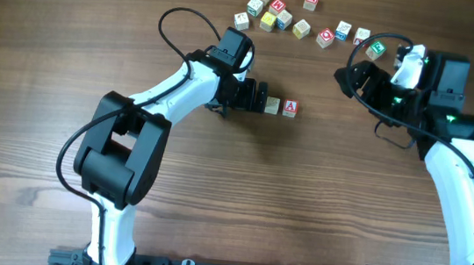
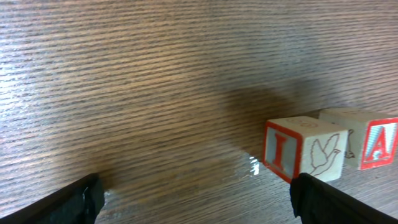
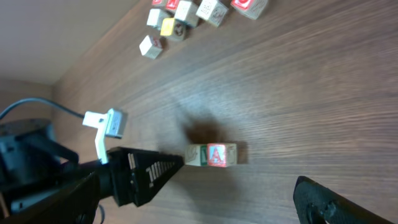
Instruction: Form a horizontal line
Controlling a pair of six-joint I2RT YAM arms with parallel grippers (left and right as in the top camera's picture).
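Observation:
Two small wooden cubes sit side by side with a small gap between them in a short row on the table: a whitish cube [image 1: 272, 106] and a red-"A" cube [image 1: 290, 108]. In the left wrist view the whitish cube [image 2: 305, 155] shows a red "I" and a bird drawing, with the "A" cube [image 2: 373, 140] behind it. My left gripper [image 1: 256, 97] [image 2: 196, 202] is open and empty, its tips just left of the whitish cube. My right gripper [image 1: 363, 88] [image 3: 199, 205] hangs open and empty well to the right. The right wrist view shows the row [image 3: 211, 154] from above.
Several loose letter cubes lie along the table's far edge, one cluster [image 1: 271, 14] at the centre and another [image 1: 344, 33] to its right, ending in a green-faced cube [image 1: 375, 48] close to my right arm. The left arm's cable [image 1: 178, 20] loops over the table.

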